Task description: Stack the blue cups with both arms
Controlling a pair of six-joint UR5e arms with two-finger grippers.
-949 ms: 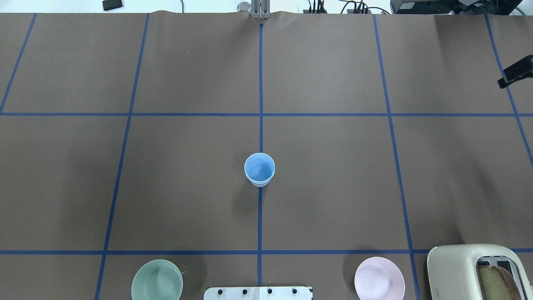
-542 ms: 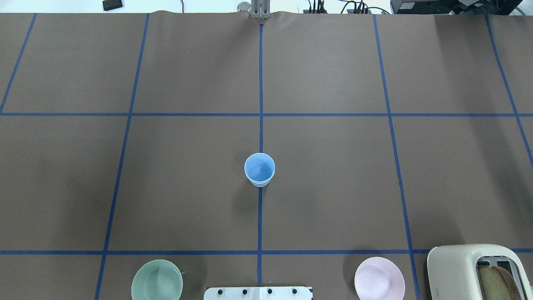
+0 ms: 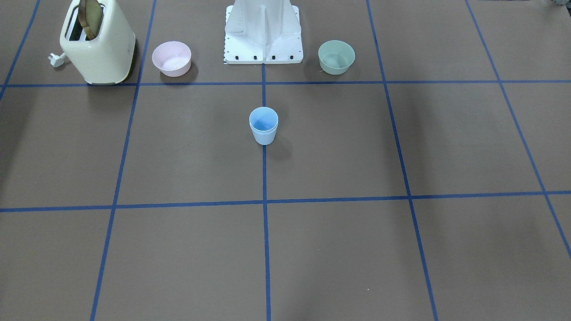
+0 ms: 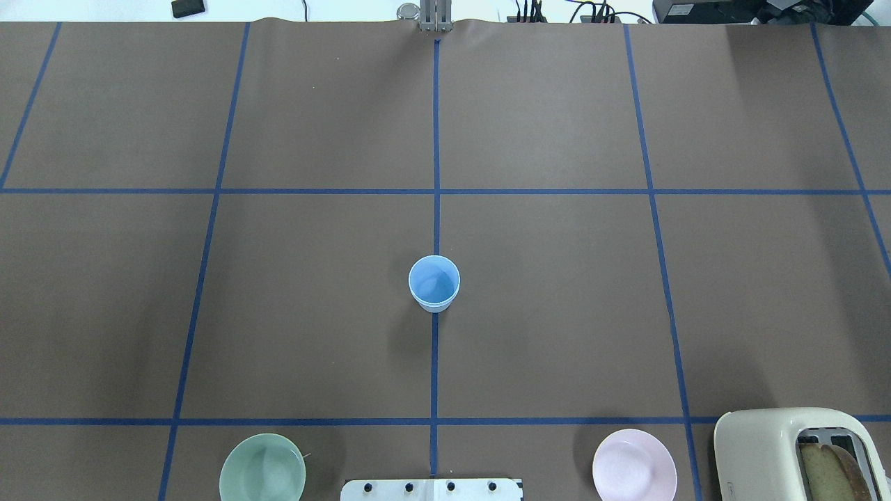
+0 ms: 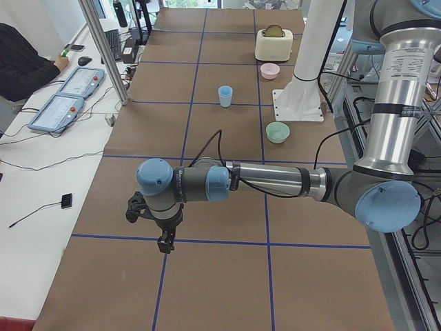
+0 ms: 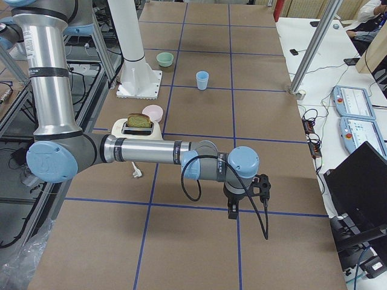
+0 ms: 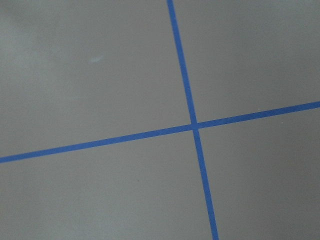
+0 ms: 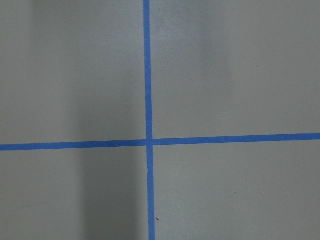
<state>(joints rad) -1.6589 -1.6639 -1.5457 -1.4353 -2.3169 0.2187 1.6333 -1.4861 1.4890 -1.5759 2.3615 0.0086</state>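
Gone from the overhead view's right edge since a moment ago, the right gripper (image 6: 232, 211) now shows only in a side view. From the robot's left you see the left gripper (image 5: 165, 243) hanging over the table's (image 4: 557, 313) left end, the blue cups (image 4: 434, 284) nested upright on the centre line, well apart from both tools, then, from its right, the right gripper over the right end. You cannot tell whether either gripper is open or closed.
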